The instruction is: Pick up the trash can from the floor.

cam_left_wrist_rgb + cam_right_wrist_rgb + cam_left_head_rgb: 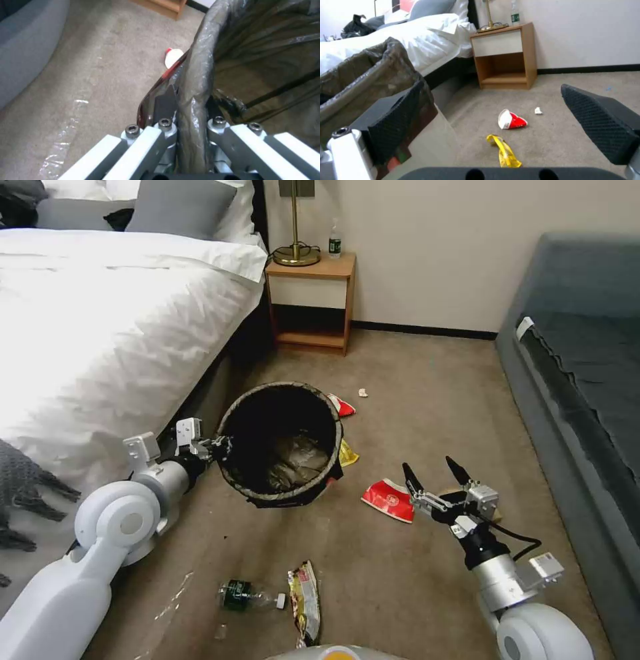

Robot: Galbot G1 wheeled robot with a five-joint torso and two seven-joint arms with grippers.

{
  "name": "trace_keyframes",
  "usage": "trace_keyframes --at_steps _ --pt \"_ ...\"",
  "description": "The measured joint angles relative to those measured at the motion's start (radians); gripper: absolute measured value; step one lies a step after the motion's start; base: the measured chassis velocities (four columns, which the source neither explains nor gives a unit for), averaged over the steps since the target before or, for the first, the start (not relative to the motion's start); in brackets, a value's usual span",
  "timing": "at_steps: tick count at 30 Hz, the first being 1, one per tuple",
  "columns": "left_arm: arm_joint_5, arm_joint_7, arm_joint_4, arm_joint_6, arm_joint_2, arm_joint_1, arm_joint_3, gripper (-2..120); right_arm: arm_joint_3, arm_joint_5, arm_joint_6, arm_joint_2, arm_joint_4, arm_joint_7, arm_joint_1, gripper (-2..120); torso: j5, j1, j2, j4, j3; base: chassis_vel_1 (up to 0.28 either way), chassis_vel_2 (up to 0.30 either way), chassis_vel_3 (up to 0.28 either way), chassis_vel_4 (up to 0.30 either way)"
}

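The trash can (280, 447) is a round bin lined with a dark plastic bag folded over its rim. It is beside the bed, above the beige carpet floor (427, 380), and its base is hidden. My left gripper (217, 447) is shut on the can's near-left rim. In the left wrist view the bag-covered rim (196, 65) runs between the fingers of the left gripper (191, 100). My right gripper (435, 473) hovers open to the right of the can, holding nothing. The right wrist view shows the can (370, 75) beside one of that gripper's spread black fingers (596, 120).
A white bed (100, 313) lies left, a wooden nightstand (313, 300) stands at the back, and a grey sofa (580, 380) is on the right. Litter: a red paper cup (390, 500), a green bottle (243, 595), a snack wrapper (305, 600) and a yellow wrapper (347, 453).
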Motion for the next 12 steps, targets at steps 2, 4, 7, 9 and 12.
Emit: trace_keyframes --at_steps 2,4,7,9,12 --pt "0.006 0.0 0.0 0.0 -0.003 0.003 0.0 3 0.0 0.0 0.001 -0.001 0.0 0.0 0.0 100 0.0 0.0 0.0 0.0 0.0 0.0 0.0 0.0 0.0" --pt "0.015 0.0 0.0 -0.001 -0.008 0.006 0.0 3 0.0 0.0 0.002 -0.003 0.0 0.0 0.0 100 -0.0001 0.0 0.0 0.0 0.0 0.0 0.0 0.0 0.0" --pt "0.026 0.0 0.0 -0.002 -0.014 0.01 0.0 3 0.001 0.0 0.004 -0.005 0.0 0.0 0.0 100 0.0 0.0 0.0 0.0 0.0 0.0 0.0 0.0 0.0" --pt "0.029 0.0 0.0 -0.002 -0.016 0.011 0.001 3 0.002 0.0 0.004 -0.006 0.0 0.0 0.0 100 0.0 0.0 0.0 0.0 0.0 0.0 0.0 0.0 0.0" --pt "0.034 0.0 0.0 -0.002 -0.021 0.011 0.003 3 0.003 0.0 0.005 -0.007 0.0 0.0 -0.001 100 0.0 0.0 0.0 0.0 0.0 0.0 0.0 0.0 0.0"
